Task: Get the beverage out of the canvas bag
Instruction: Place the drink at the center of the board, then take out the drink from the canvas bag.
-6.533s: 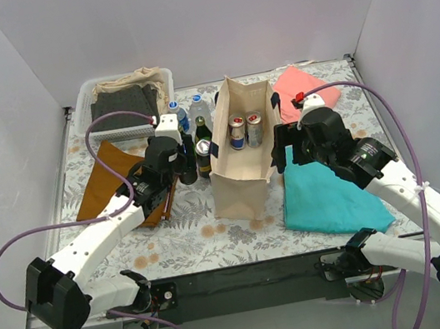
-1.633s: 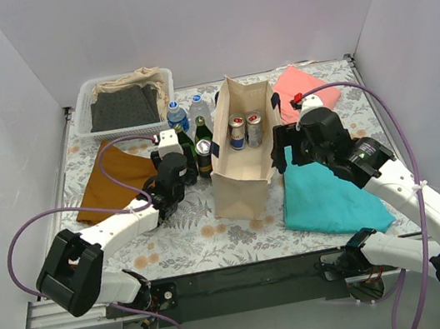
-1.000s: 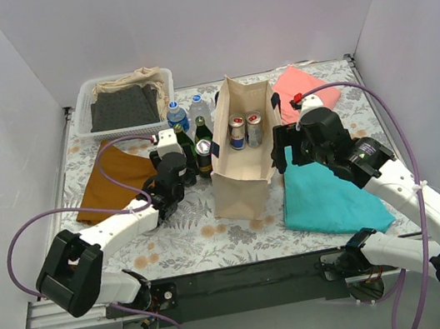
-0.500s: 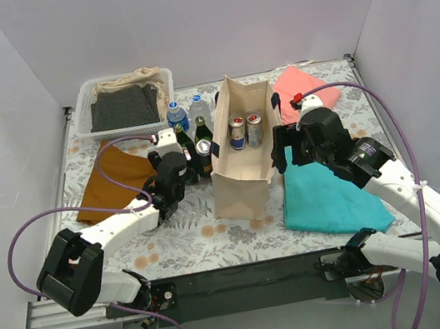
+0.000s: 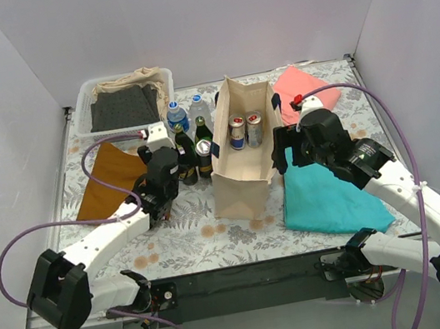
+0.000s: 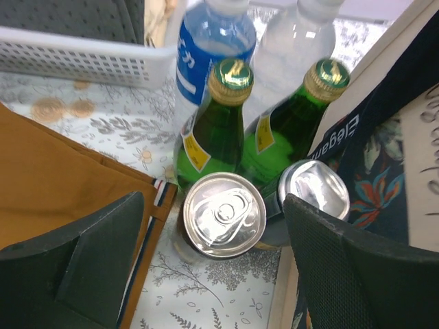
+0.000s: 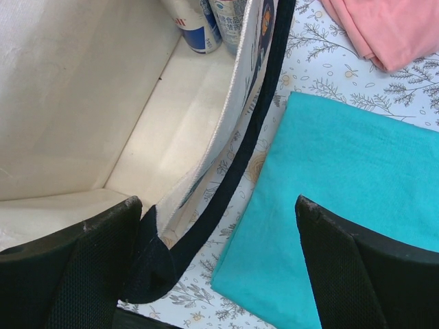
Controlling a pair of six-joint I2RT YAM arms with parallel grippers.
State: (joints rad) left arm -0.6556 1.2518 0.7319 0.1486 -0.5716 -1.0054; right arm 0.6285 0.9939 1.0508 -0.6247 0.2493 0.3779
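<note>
The left hand, fingers now spread after letting go, has drawn back above a silver can standing by the green bottles just beside the canvas bag (two cans still wait inside), so another beverage is out.

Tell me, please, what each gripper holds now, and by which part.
Nothing is held. The left gripper stands open above a can; the right gripper stands open astride the canvas bag's wall, not clamping it.
</note>
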